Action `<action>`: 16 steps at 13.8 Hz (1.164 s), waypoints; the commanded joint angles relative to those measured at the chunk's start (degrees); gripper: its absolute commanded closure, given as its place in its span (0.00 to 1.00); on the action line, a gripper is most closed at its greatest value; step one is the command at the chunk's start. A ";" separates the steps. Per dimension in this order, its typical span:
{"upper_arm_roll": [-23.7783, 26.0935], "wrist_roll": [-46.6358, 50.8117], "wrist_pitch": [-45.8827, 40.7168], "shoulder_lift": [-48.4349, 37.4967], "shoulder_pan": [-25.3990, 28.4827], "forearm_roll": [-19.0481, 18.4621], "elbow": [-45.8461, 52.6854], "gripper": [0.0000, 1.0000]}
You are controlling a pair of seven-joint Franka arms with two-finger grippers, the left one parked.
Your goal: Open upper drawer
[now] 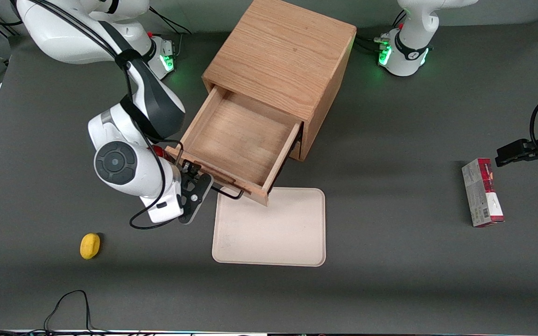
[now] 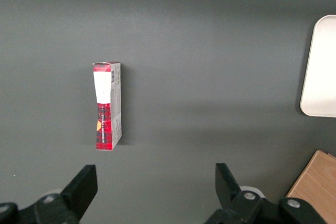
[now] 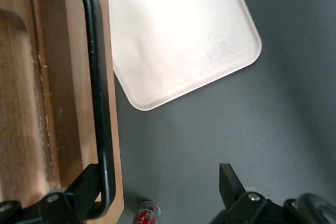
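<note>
The upper drawer [image 1: 238, 135] of the light oak cabinet [image 1: 283, 51] is pulled far out, and its inside is bare. Its long black bar handle [image 1: 224, 192] runs along the front panel [image 3: 73, 103] and shows in the right wrist view [image 3: 98, 87]. My right gripper [image 1: 193, 173] is at the end of the handle toward the working arm's end of the table. It is open [image 3: 157, 184]. One finger [image 3: 84, 188] is right by the bar's bent end, and the other finger [image 3: 230, 181] is well apart over the table. It holds nothing. The lower drawer is hidden under the open one.
A cream tray [image 1: 269, 228] lies on the table just in front of the open drawer, partly under its front. A red can [image 3: 146, 214] stands beside the drawer near my gripper. A yellow object [image 1: 90, 245] lies nearer the camera. A red box [image 1: 481, 192] lies toward the parked arm's end.
</note>
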 commanded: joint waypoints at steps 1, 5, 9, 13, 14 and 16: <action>-1.07 -0.46 -0.30 1.67 0.20 -1.50 6.10 0.00; -2.40 -0.55 -0.39 0.36 0.02 -2.91 12.71 0.00; -7.38 5.73 -6.15 -9.20 -1.82 5.65 8.69 0.00; -19.43 18.06 -9.18 -25.89 -1.47 13.08 -9.91 0.00; -21.19 22.00 -9.35 -29.49 -1.39 13.17 -13.97 0.00; -21.47 31.05 -10.49 -36.35 -1.39 12.47 -21.09 0.00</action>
